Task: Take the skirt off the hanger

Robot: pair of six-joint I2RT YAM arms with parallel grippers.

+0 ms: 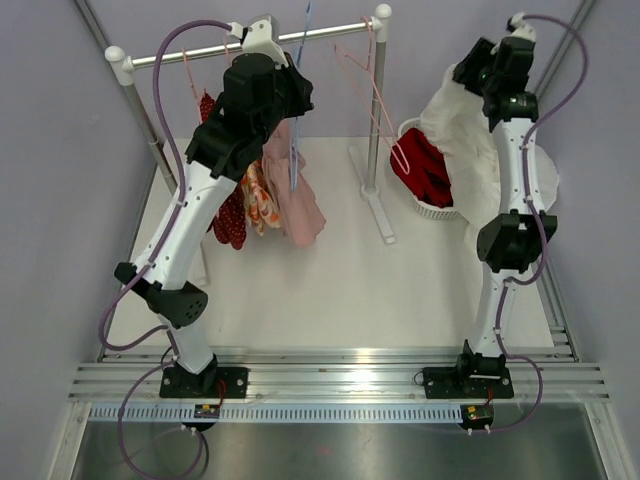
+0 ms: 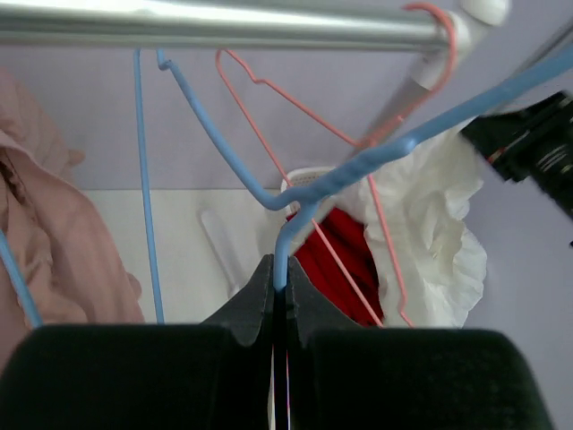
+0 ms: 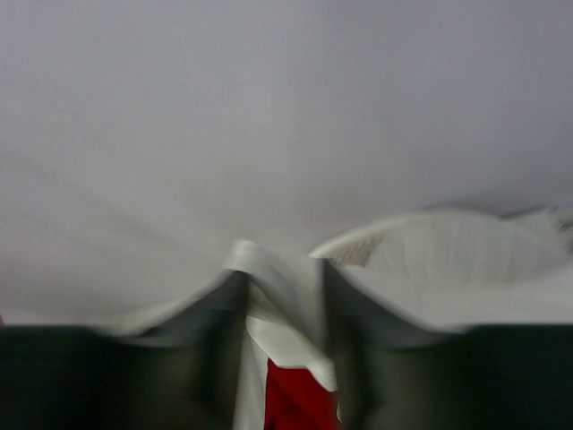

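The left gripper [image 2: 279,269] is pressed together on the wire of the blue hanger [image 2: 224,152], which branches out above the fingers and is not hooked on the rail [image 2: 224,27]. The right gripper [image 3: 282,291] is opening to let go of the white skirt [image 1: 465,140], which drapes below that hand. From above, the skirt looks well apart from the hanger, though whether any hem trails on it cannot be told.

The chief risk sits at the right hand. The fingers are parting, and the cloth could slide out and fall outside the basket [image 1: 425,208] beneath it, where a red garment [image 1: 425,170] already lies. On the left, a pull on the hanger could swing its far arm into the pink hanger [image 2: 304,107] just beyond the fingers.

A pink garment [image 2: 45,242] crowds the left hand's left side, and the rail closes off the space above it. The rack's upright post [image 1: 375,110] stands between the two hands. Bare tabletop lies open below and toward the arm bases.
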